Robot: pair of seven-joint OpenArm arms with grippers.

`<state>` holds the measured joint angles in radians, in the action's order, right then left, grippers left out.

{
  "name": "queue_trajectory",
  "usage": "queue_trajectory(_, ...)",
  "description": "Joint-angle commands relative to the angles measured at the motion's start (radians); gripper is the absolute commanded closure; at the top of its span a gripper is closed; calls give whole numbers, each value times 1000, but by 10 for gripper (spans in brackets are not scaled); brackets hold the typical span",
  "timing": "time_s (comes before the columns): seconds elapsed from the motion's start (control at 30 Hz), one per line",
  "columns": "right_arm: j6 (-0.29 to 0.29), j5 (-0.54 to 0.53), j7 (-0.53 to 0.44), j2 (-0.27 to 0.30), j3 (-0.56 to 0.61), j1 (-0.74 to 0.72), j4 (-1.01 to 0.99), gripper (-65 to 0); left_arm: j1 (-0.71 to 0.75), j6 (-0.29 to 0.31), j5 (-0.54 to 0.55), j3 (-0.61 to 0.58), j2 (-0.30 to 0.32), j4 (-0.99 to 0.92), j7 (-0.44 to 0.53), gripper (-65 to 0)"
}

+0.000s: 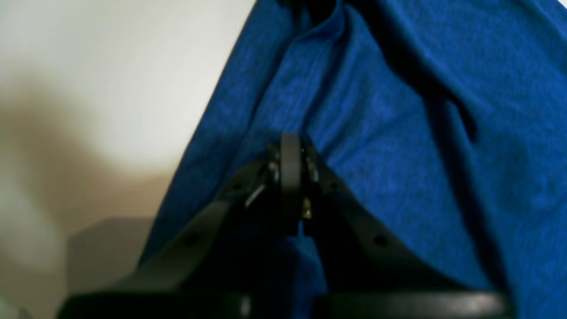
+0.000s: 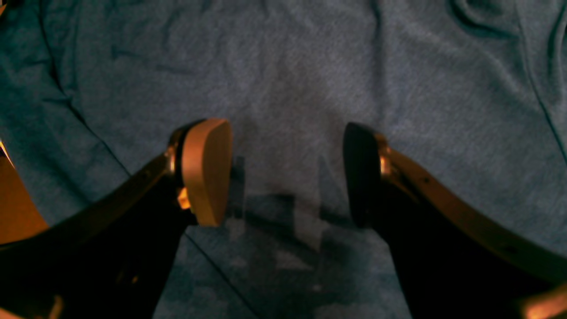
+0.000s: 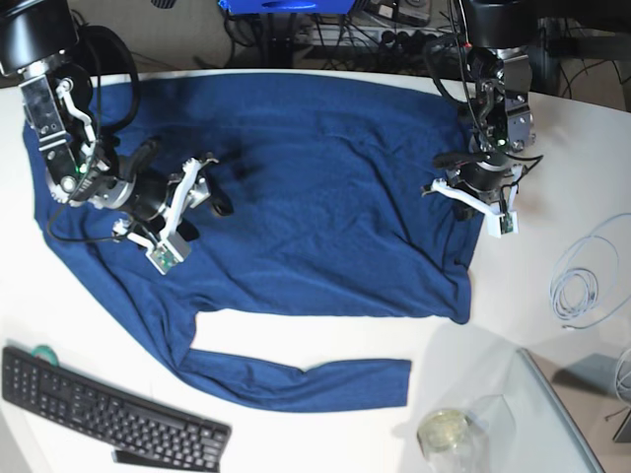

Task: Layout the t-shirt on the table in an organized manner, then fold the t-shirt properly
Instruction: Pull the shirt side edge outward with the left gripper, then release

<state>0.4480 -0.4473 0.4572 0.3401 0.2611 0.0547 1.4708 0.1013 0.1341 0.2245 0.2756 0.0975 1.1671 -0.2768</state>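
The dark blue t-shirt (image 3: 306, 197) lies spread on the white table (image 3: 562, 168), one long sleeve (image 3: 296, 379) stretched along the near side. My left gripper (image 3: 473, 202) is at the shirt's right edge. In the left wrist view it (image 1: 291, 177) is shut on a pinch of t-shirt (image 1: 398, 133) cloth, which ridges up toward the fingertips, with bare table (image 1: 110, 66) beside it. My right gripper (image 3: 217, 185) hovers over the shirt's left part. In the right wrist view it (image 2: 283, 173) stands open over flat t-shirt (image 2: 288, 79) cloth, with nothing between its pads (image 2: 206, 170).
A black keyboard (image 3: 108, 414) lies at the near left corner. A clear jar (image 3: 449, 434) and a glass panel (image 3: 552, 424) stand near right. A coiled white cable (image 3: 582, 281) lies right of the shirt. Cables and gear crowd the far edge.
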Motion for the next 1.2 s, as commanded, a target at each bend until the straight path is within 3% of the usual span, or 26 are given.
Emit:
queue_trajectory(0.0, 1, -15, -24, 9, -7, -11, 15, -377, 22, -3, -6, 1, 5, 23, -31, 0)
queue_trajectory(0.17, 1, -15, -24, 9, -6, -11, 15, -377, 114, -3, -6, 3, 3, 161, -31, 0)
queue_trajectory(0.33, 1, -15, -24, 9, -1, -14, 17, -377, 110, -3, -6, 4, 5, 205, -31, 0)
queue_trajectory(0.57, 1, -17, -24, 9, -1, -11, 20, -377, 2, -3, -6, 4, 3, 213, -32, 0)
queue_trajectory(0.8, -2, -17, -27, 7, -10, -8, 15, -377, -182, -3, -7, -6, -3, 1, -32, 0)
queue_trajectory(0.87, -7, -17, -30, 7, -53, -8, 12, -377, -197, -3, -7, -6, -3, -36, -32, 0)
queue_trajectory(0.97, -61, -15, -30, -26, -196, -25, -29, -377, -160, -3, -15, -6, 1, -37, -32, 0)
queue_trajectory(1.17, -73, -14, -30, -20, -346, -223, -333, -378, -97, -3, -64, 4, 11, -36, -25, 0)
